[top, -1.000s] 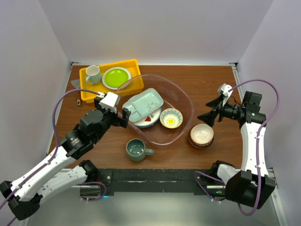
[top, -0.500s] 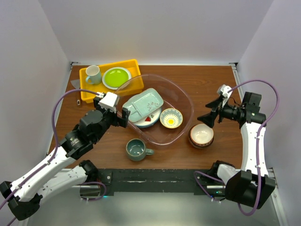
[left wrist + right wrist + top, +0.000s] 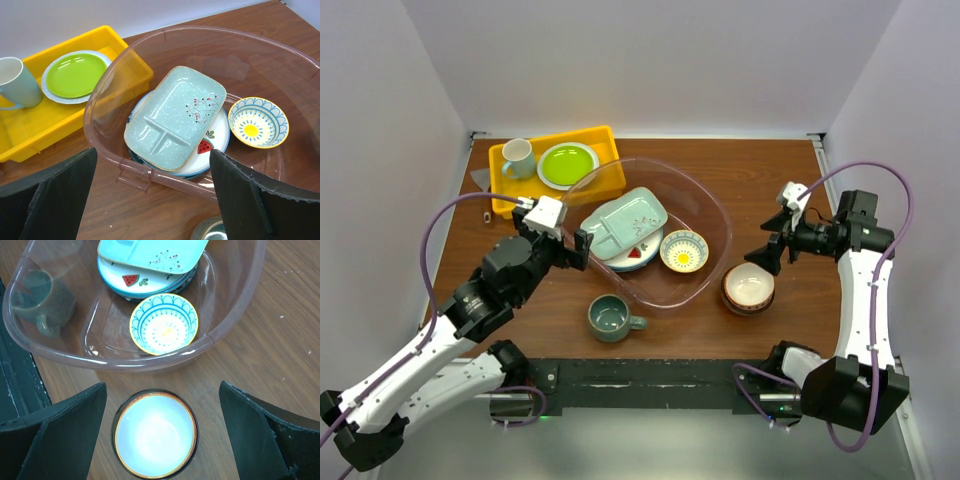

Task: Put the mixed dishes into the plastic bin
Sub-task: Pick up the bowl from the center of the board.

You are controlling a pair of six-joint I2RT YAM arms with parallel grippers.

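The plastic bin (image 3: 720, 215) (image 3: 95, 107) (image 3: 150, 364) holds the pale-green tray (image 3: 623, 221) (image 3: 175, 116) on a white plate with a red fruit mark (image 3: 638, 252) (image 3: 210, 145). The yellow-inside bowl (image 3: 683, 251) (image 3: 164, 324) sits beside them in the bin. A reddish-brown bowl (image 3: 748, 288) (image 3: 155, 432) stands on the table right of the bin. The grey-green mug (image 3: 612, 319) (image 3: 210, 231) stands in front of the bin. My left gripper (image 3: 576, 248) (image 3: 152, 155) is open and empty at the bin's left rim. My right gripper (image 3: 772, 238) (image 3: 162, 390) hangs open above the reddish-brown bowl.
A yellow tray (image 3: 510, 195) at the back left holds a lime-green plate (image 3: 567, 164) and a pale mug (image 3: 518, 158). A small dark object (image 3: 487, 213) lies beside it. White walls enclose the table on three sides.
My left gripper has barely moved, still at the bin's left rim. The right arm has shifted a little, its gripper staying over the bowl. No dish has moved.
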